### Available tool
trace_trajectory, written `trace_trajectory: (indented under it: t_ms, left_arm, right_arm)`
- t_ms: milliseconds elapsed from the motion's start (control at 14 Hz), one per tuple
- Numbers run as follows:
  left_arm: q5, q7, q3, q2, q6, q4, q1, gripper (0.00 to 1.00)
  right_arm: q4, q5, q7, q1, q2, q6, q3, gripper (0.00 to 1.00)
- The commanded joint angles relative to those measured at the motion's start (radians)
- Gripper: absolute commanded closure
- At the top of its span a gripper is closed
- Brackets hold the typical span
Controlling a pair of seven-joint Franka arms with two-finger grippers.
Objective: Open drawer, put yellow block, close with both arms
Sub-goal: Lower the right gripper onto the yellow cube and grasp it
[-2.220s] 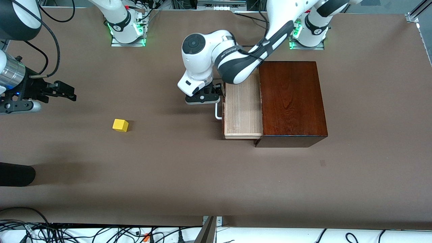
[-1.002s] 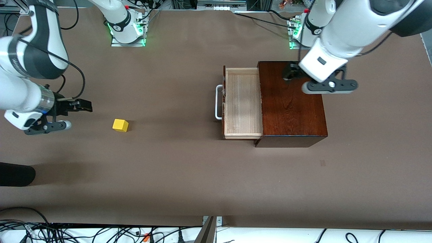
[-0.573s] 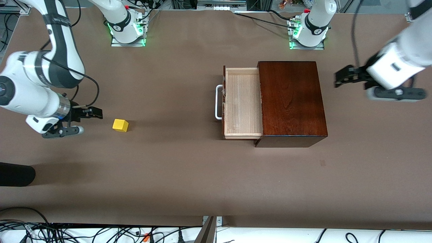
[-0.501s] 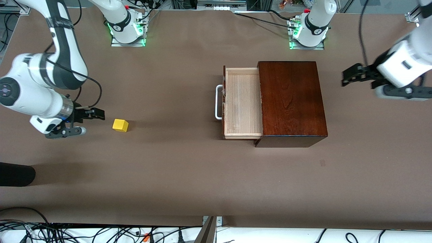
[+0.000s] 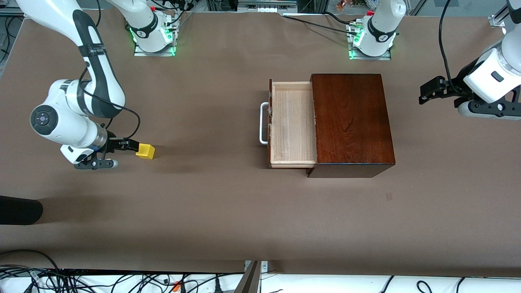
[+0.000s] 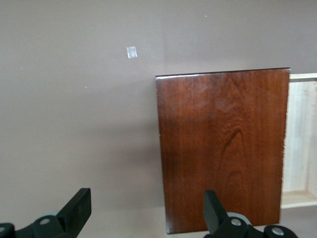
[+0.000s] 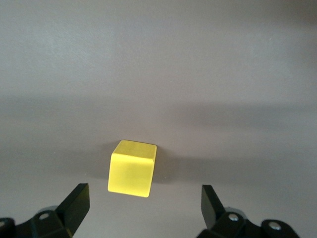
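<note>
Reaching down toward the right arm's end of the table, the right gripper [image 5: 129, 145] is still well above the height of the yellow block [image 5: 145, 151], its black fingertips at the block's nine o'clock side in the front view. The right wrist view shows the block [image 7: 132, 168] lying flat on the brown table [image 7: 198, 74], with the two fingers [image 7: 74, 206] spread wide to either side of it and not touching it. The jaws are released and grasp nothing.

The wooden box [image 5: 352, 122] stands toward the left arm's end of the table, well apart from the block. Its drawer [image 5: 293, 124] is pulled out at the box's nine o'clock side in the front view, facing the block. The pale tray is bare inside, and the white handle [image 5: 263, 123] sticks out from the dark front panel.

The left gripper [image 5: 425, 93] hangs over bare table at the box's three o'clock side in the front view, clear of the box. From the left wrist view the box top [image 6: 223, 144] shows ahead and mostly to the right, with a strip of the pale drawer [image 6: 301, 134] at the right edge, and the fingers [image 6: 77, 208] are spread, so these jaws are released too and hold nothing. A small pale mark [image 6: 132, 52] lies on the table near the box.
</note>
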Motion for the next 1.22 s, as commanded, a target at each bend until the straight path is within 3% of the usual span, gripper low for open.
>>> trace_trajectory:
  t_ms: [0,286,788,1146]
  left_arm:
    - [0.040,0.084,0.015,-0.037,0.024,-0.044,-0.015,0.00]
    - [0.101,0.102,0.015,-0.039,0.019,-0.038,-0.013,0.00]
    - [0.046,0.039,0.008,-0.039,0.030,-0.038,-0.012,0.00]
    - [0.043,0.045,0.006,-0.039,0.024,-0.036,-0.009,0.00]
  right_arm:
    - [-0.063,0.026,0.009,0.000,-0.017,0.073,0.016,0.00]
    - [-0.078,0.049,0.009,0.000,0.019,0.122,0.031,0.00]
    - [-0.124,0.058,0.009,0.000,0.034,0.189,0.045,0.02]
    - [-0.124,0.058,0.009,0.000,0.049,0.192,0.045,0.10]
